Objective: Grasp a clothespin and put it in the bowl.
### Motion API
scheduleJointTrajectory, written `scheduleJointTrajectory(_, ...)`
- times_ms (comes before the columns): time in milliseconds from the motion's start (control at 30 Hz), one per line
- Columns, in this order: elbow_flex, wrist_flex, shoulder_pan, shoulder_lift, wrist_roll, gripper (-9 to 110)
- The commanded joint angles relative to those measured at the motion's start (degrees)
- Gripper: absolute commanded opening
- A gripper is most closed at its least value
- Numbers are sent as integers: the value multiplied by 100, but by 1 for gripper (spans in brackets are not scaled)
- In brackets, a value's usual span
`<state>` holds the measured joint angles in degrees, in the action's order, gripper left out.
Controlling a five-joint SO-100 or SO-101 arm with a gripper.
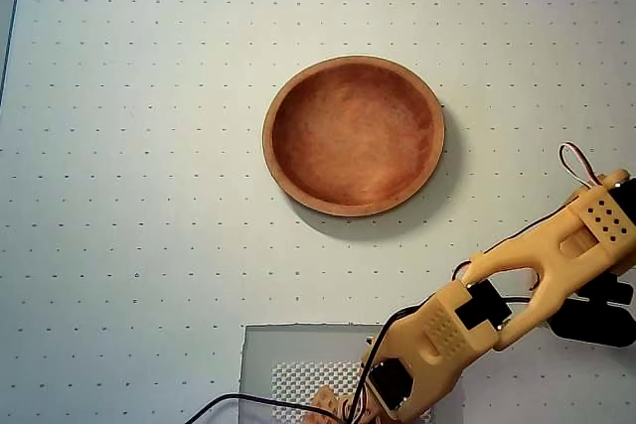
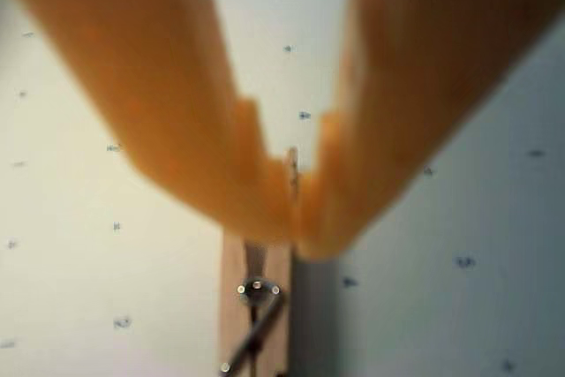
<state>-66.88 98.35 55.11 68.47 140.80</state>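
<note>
In the wrist view the gripper [image 2: 296, 209] fills the upper frame as an orange blur, its fingers covering the upper end of the clothespin [image 2: 254, 306], whose lower end the bottom edge cuts off. In the overhead view the arm hides the gripper at the tabletop's near edge.

Pale wooden clothespin [image 2: 256, 293] on the table below the closed gripper; reddish-brown bowl [image 1: 353, 136] empty.

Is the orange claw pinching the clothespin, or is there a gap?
A gap. In the wrist view the gripper fingers meet above the top end of the clothespin, with none of the wood between them.
</note>
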Motion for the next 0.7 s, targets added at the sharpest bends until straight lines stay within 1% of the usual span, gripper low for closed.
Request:
scheduleJointTrajectory(0, 290, -325, -79, 255, 352, -3)
scheduleJointTrajectory(367, 290, -202, -70, 193, 343, -3)
scheduleJointTrajectory(467, 352, -202, -70, -53, 325, -3)
scheduleJointTrajectory(667, 360, -193, -185, -457, -167, -3)
